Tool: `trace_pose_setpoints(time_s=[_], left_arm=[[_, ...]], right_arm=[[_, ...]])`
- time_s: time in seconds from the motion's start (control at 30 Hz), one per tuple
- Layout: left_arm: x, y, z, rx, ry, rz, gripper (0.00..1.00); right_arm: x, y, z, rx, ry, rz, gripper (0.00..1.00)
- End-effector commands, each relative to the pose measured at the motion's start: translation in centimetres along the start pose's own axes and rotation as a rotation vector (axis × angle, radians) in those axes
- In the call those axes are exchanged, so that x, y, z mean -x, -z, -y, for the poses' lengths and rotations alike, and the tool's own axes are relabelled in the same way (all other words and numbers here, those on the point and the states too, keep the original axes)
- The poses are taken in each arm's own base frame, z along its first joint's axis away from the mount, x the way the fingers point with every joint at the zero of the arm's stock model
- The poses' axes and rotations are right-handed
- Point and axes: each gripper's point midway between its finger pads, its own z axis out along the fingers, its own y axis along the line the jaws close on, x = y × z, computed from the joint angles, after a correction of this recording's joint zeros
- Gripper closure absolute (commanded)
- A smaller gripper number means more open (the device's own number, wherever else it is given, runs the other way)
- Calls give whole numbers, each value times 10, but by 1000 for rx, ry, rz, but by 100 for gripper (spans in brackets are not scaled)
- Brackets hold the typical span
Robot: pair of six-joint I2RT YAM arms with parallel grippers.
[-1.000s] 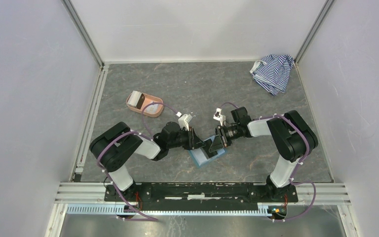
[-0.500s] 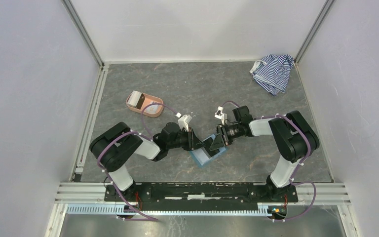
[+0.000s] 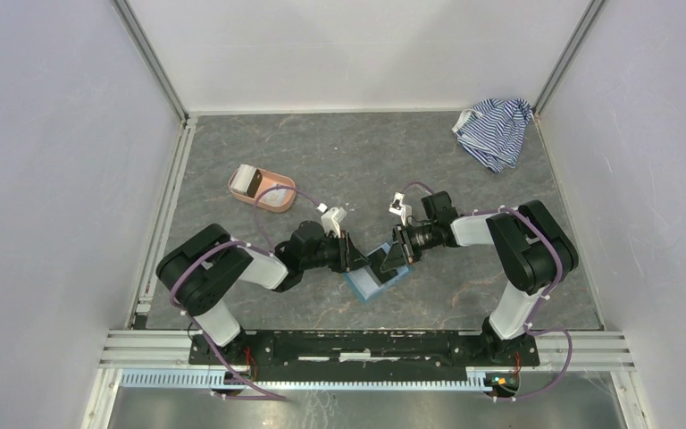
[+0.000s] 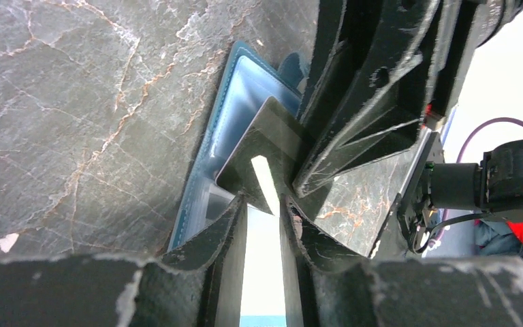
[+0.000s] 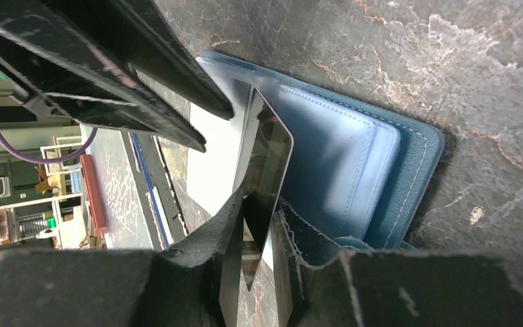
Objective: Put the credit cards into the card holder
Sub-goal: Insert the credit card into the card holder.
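Overhead view: both arms reach inward and meet at the middle of the grey marbled table (image 3: 366, 161), near its front edge. The card holder (image 5: 334, 157) lies there opened flat, pale blue lining upward, teal edge stitched around it.

Left wrist view: I see the left gripper (image 4: 265, 199) with its fingers drawn narrow, holding nothing. Glare shows as a bright strip on the dark card beyond the two pads. The gripper's tip points at the open holder, just in front of the other arm's black fingers.

Right wrist view: the right gripper (image 5: 259, 204) pinches a dark card (image 5: 269, 150), glossy and reflective, between closely set fingers. The card stands steeply tilted over the lining, with its far corner against the inner panel of the holder. I cannot tell whether that corner sits inside a pocket or only rests on the surface. The two grippers face each other tip to tip, close together above the holder.

Far left of the table: a salmon-pink tray (image 3: 232, 189) holds more cards (image 3: 248, 180), well apart from the holder. Far right corner: a crumpled blue-and-white striped cloth (image 3: 494, 132).
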Motion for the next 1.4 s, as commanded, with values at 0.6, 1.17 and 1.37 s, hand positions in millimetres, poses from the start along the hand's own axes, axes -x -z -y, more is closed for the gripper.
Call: trace_pose_setpoints(time_s=[0.6,1.17,1.37], left_arm=[[50,-4,13,-19,-184,21,56],[24,-26,3,-177,-157,-192,57],[18,-26,8,-225,-146,-216,59]], right_arm=[[1,-5,13,-65,-16,-14,75],[-1,-6,15,-69,-8,-24,75],[-2,-6,16,-69,-8,-28,75]])
